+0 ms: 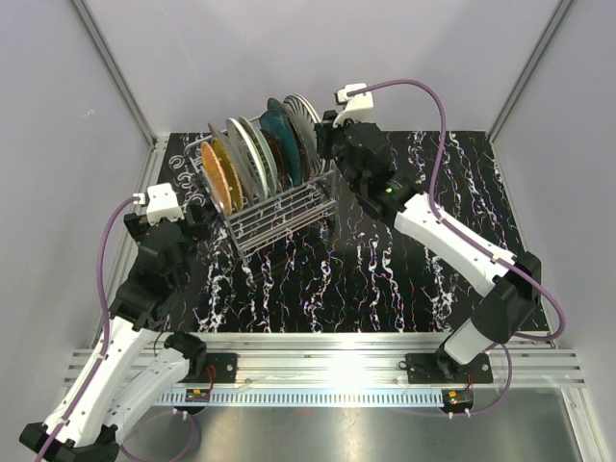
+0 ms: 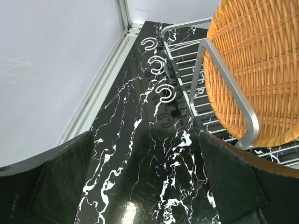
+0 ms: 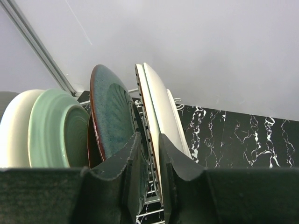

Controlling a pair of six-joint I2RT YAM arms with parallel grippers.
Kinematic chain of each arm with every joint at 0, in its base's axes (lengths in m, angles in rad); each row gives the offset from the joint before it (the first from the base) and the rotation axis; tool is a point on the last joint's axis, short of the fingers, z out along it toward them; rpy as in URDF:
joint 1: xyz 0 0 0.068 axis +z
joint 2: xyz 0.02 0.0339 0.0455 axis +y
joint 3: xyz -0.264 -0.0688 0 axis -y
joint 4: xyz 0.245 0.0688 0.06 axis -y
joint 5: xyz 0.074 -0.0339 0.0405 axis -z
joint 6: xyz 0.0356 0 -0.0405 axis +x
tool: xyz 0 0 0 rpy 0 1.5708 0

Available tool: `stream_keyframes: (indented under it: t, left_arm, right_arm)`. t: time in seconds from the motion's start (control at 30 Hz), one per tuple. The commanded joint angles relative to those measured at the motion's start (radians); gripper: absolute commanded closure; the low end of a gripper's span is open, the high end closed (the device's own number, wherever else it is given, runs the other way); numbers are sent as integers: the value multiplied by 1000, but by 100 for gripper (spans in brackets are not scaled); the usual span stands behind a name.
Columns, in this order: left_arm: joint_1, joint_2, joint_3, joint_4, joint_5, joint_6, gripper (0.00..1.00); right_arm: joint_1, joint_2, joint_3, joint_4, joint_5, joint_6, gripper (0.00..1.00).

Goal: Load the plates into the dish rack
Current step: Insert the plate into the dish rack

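Observation:
The dish rack [image 1: 286,214] stands at the back left of the table with several plates upright in it: an orange woven one [image 1: 219,173] in front, grey and pale green ones behind it, then a dark teal plate [image 1: 279,130] and a white striped plate [image 1: 304,114] at the back. My right gripper [image 1: 323,137] is at the rack's far end. In the right wrist view its jaws [image 3: 152,144] stand a little apart around the rim of the white plate [image 3: 161,107], a gap showing on the teal plate's [image 3: 112,112] side. My left gripper [image 2: 145,182] hangs wide open over bare table beside the rack's rail [image 2: 224,79] and the orange plate [image 2: 261,60].
White C-shaped hooks [image 2: 164,93] stick out over the black marbled table [image 1: 385,279] along the rack's left side. Grey walls close in the back and both sides. A metal rail [image 1: 327,361] runs along the near edge.

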Motion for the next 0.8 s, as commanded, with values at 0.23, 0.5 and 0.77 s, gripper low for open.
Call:
stream_keyframes:
  t: [0.23, 0.5, 0.77]
  left_arm:
    - [6, -13, 4, 49, 19, 4, 1]
    - [6, -13, 4, 49, 24, 4, 1]
    - [6, -13, 4, 49, 28, 2, 1]
  right_arm:
    - [-64, -32, 105, -30, -93, 147, 78]
    - [-143, -9, 145, -55, -292, 250, 74]
    - [-151, 64, 209, -126, -342, 263, 62]
